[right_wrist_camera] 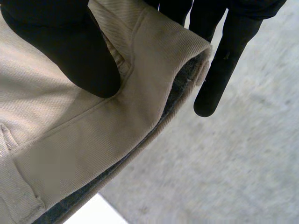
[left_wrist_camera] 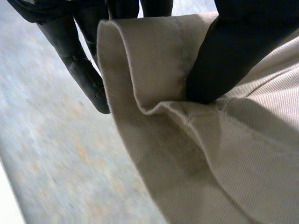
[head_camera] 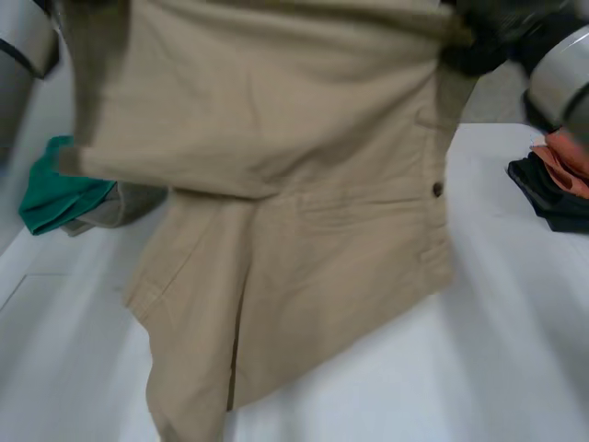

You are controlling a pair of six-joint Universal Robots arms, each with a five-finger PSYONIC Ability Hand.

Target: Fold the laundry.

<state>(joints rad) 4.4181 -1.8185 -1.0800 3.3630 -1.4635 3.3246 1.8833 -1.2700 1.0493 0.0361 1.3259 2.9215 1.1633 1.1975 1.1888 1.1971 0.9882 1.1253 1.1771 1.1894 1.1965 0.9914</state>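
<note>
The left hand [left_wrist_camera: 233, 51] pinches the beige shorts [head_camera: 276, 184] by a leg hem at ten o'clock, the right hand [right_wrist_camera: 70, 46] pinches the waistband at two, so the band runs down the right side and only one leg hangs toward six over the table [head_camera: 515, 350].

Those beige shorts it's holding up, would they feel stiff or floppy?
Probably floppy: the beige shorts hang in loose folds from the left hand and right hand. The doubled waistband looks firmer, so likely a secure spot to pinch.
</note>
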